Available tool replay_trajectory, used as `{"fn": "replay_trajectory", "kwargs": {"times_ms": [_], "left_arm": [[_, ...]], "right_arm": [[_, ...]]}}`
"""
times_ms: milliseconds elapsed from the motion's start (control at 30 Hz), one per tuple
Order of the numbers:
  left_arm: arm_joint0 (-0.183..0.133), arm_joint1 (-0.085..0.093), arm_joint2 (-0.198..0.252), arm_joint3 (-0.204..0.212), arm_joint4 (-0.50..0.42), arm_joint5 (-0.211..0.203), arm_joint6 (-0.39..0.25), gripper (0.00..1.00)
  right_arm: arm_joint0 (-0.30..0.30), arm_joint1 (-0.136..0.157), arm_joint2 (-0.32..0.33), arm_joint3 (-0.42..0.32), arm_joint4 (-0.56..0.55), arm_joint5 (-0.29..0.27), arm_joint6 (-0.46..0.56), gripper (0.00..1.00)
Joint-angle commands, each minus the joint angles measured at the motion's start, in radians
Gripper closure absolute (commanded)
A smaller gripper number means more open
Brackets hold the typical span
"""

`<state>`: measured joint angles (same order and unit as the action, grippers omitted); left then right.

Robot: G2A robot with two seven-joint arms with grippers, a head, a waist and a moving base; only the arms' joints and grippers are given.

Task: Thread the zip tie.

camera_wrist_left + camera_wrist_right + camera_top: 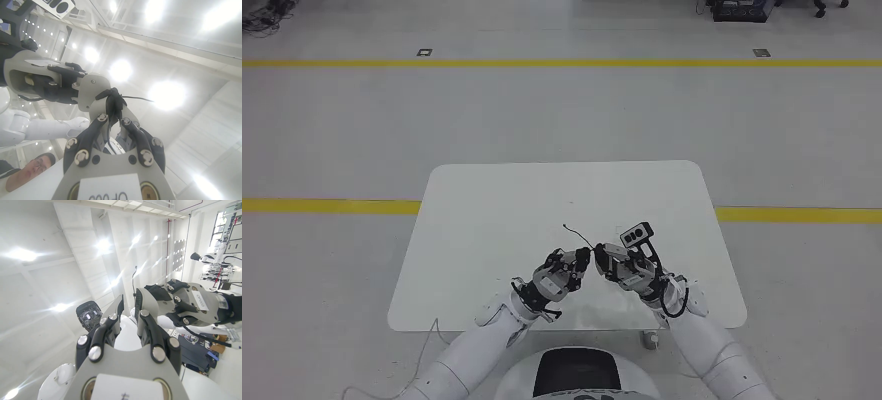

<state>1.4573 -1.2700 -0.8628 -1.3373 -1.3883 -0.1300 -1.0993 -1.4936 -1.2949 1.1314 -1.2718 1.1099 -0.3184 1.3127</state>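
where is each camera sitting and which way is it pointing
Top view: above the arms, facing down at the table; left gripper and right gripper meet over its near half.
Left wrist view: on that wrist, facing up at the ceiling; left gripper shut on the zip tie.
Right wrist view: on that wrist, also facing up; right gripper open.
Shared: both wrist views show the zip tie and the other arm's gripper.

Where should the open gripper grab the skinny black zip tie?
Probably its free tail: the thin black plastic zip tie curves out past the left gripper pinching it. The open right gripper should close across it from the side.
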Motion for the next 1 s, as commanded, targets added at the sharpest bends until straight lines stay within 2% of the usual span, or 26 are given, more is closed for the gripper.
{"fn": "replay_trajectory", "kwargs": {"times_ms": [0,167,333,633,967], "left_arm": [[0.000,-0.001,-0.001,0.000,0.002,0.002,0.000,1.00],[0.000,-0.003,-0.001,0.001,0.004,0.006,0.001,1.00],[-0.001,-0.005,-0.002,0.004,0.007,0.006,0.000,1.00],[0.000,-0.008,-0.005,0.006,0.012,0.007,-0.003,1.00],[0.005,-0.010,-0.009,0.006,0.015,0.008,-0.005,1.00]], "right_arm": [[0.000,0.000,0.001,0.000,-0.002,0.002,-0.001,0.85],[-0.002,-0.001,0.003,0.000,-0.006,0.006,-0.002,0.88],[-0.002,-0.001,0.006,0.001,-0.008,0.009,-0.003,0.95],[0.001,-0.003,0.007,0.007,-0.011,0.017,-0.002,1.00],[-0.001,-0.004,0.009,0.014,-0.020,0.022,-0.002,1.00]]}}
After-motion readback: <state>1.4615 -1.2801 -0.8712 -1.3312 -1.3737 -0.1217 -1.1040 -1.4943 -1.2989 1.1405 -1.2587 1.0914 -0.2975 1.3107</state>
